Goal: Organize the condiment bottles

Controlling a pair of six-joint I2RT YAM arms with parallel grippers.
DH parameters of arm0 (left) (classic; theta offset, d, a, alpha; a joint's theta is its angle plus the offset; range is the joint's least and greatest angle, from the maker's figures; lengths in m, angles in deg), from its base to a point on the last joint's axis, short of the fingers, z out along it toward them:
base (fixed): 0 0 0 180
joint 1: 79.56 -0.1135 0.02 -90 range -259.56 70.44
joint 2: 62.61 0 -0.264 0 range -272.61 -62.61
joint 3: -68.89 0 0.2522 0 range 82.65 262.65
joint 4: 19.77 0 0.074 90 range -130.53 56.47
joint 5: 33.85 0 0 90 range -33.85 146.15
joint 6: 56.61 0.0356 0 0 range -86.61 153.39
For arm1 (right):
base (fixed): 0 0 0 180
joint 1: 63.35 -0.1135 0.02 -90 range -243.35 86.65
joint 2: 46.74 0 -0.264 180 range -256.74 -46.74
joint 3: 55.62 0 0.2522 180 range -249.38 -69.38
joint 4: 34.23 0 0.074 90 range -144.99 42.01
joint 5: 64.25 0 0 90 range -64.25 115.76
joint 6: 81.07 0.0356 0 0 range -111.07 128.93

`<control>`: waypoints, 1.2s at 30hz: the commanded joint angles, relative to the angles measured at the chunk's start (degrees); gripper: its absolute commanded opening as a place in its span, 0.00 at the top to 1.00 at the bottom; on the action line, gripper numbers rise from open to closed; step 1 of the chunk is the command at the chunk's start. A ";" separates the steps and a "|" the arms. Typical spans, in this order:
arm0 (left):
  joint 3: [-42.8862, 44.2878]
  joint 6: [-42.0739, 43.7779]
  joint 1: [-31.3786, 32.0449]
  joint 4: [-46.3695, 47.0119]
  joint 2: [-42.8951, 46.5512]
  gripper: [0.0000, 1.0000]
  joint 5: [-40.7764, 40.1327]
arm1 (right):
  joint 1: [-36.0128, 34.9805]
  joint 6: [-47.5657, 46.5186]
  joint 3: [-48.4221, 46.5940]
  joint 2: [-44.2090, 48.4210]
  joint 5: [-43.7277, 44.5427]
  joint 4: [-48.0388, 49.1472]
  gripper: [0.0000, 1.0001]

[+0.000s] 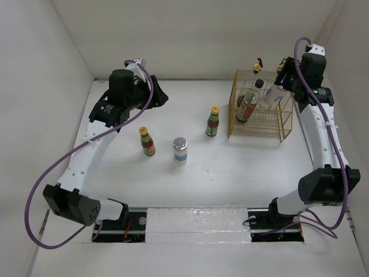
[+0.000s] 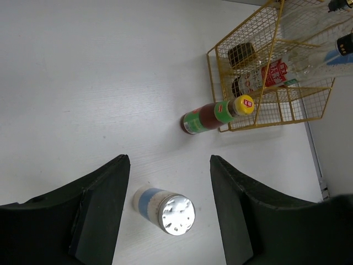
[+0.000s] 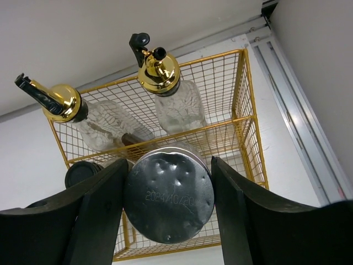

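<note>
Table [image 1: 230, 173] in the top view carried 2 yellow-capped bottles [image 1: 147, 141] [image 1: 213, 121] and 1 silver-capped bottle [image 1: 180, 150], left of the basket [image 1: 256, 131]. Left wrist view: left gripper [image 2: 169, 160] hung open above that bottle. Right wrist view: right gripper [image 3: 168, 161] clamped a second silver-capped bottle [image 3: 168, 199] at the basket — 2 gold-spouted bottles [image 3: 176, 105] [image 3: 105, 124] stood inside

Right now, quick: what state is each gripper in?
Left gripper: open, holding nothing.
Right gripper: closed on a short silver-capped bottle.
</note>
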 commanded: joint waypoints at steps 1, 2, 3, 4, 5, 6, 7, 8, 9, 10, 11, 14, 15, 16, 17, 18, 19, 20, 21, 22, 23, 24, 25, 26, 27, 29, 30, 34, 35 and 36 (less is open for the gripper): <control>-0.46 -0.46 0.05 1.74 1.96 0.44 -0.15 | -0.30 -0.29 -0.56 1.17 -1.46 7.89 0.68; -0.46 -0.46 0.05 1.74 2.48 0.44 -0.16 | -0.30 -0.29 1.19 1.17 -1.46 8.41 0.68; -0.46 -0.46 0.05 2.26 2.49 0.44 -0.16 | -0.30 -0.29 1.99 1.17 -1.46 8.42 0.68; -0.46 -0.46 0.05 2.26 2.49 0.44 -0.16 | -0.82 -0.29 2.78 0.64 -1.46 8.42 0.68; -0.46 -0.46 0.05 2.26 2.49 0.44 -0.16 | -0.83 -0.29 4.01 0.64 -1.98 8.42 0.68; -0.46 -0.46 0.05 2.26 2.49 0.44 -0.16 | -0.83 -0.29 4.02 -0.06 -1.99 8.42 0.68; -0.46 -0.46 0.05 2.26 2.49 0.44 -0.16 | -0.83 -0.29 4.89 -0.07 -1.99 8.42 0.68; -0.46 -0.46 0.05 2.26 2.49 0.44 -0.16 | -1.35 -0.29 5.42 -0.59 -1.99 8.42 0.68; -0.46 -0.46 0.05 2.26 2.49 0.44 -0.16 | -1.36 -0.29 5.95 -1.20 -1.99 8.42 0.68; -0.46 -0.46 0.05 2.26 2.49 0.44 -0.16 | -1.36 -0.29 6.74 -1.21 -1.99 8.94 0.68; -0.46 -0.46 0.05 2.26 2.49 0.44 -0.16 | -1.36 -0.29 6.75 -2.08 -1.99 8.95 0.68; -0.46 -0.46 0.05 2.26 2.49 0.44 -0.16 | -1.88 -0.29 7.98 -4.19 -3.39 9.47 0.66; -0.99 -0.46 0.05 2.26 2.49 0.44 -0.16 | -1.88 -0.29 7.98 -5.76 -3.39 10.08 0.65; -0.99 -0.46 0.05 2.26 2.49 0.44 -0.16 | -2.49 -0.29 7.98 -6.56 -4.00 10.09 0.63; -0.99 -0.46 0.05 2.26 2.49 0.44 0.36 | -2.50 -0.29 7.98 -7.27 -4.01 10.09 0.62; -0.99 -0.46 0.05 2.79 2.49 0.44 0.37 | -3.02 -0.29 7.98 -8.06 -4.01 9.57 0.60; -1.51 -0.98 0.05 2.79 2.49 0.44 0.37 | -3.03 -0.29 7.98 -8.67 -3.49 9.56 0.59; -1.52 -0.98 0.05 2.79 2.49 0.44 0.37 | -3.03 0.23 7.45 -9.72 -3.48 9.56 0.55; -1.52 -0.98 0.05 2.79 2.49 0.44 0.37 | -3.03 0.24 7.45 -9.73 -3.48 9.56 0.53; -2.04 -0.98 0.05 2.79 2.49 0.44 0.89 | -3.03 0.24 7.45 -10.60 -2.96 9.56 0.50; -2.05 -0.98 0.05 3.31 2.49 0.44 0.90 | -3.55 0.76 6.93 -11.48 -2.96 8.87 0.45; -2.05 -0.98 0.05 3.32 2.49 0.44 0.90 | -3.55 0.77 6.92 -11.49 -2.96 8.34 0.43; -2.05 -0.98 0.05 3.32 2.49 0.44 0.90 | -3.55 0.77 6.23 -12.36 -1.56 7.64 0.41; -2.05 -0.98 0.05 3.32 2.49 0.44 0.90 | -3.55 0.77 6.22 -12.37 -1.55 6.50 0.38; -2.05 -0.98 0.05 3.32 2.49 0.44 0.90 | -3.55 0.77 5.61 -12.89 -0.59 5.79 0.33; -2.05 -0.98 0.05 3.32 2.49 0.44 0.37 | -4.08 0.77 4.99 -12.29 1.52 5.25 0.27; -2.05 -0.98 0.05 3.32 2.49 0.44 0.37 | -4.60 0.77 4.99 -11.15 2.05 5.25 0.21; -1.52 -0.98 0.05 3.32 2.49 0.44 -0.16 | -4.61 0.77 3.58 -7.55 4.77 3.85 0.16; -1.52 -0.98 0.05 3.32 2.49 0.44 -0.86 | -4.61 0.77 3.58 -6.40 6.00 3.85 0.14; -1.00 -0.98 0.05 3.32 2.49 0.44 -0.86 | -4.61 0.77 3.58 -5.26 6.62 3.85 0.14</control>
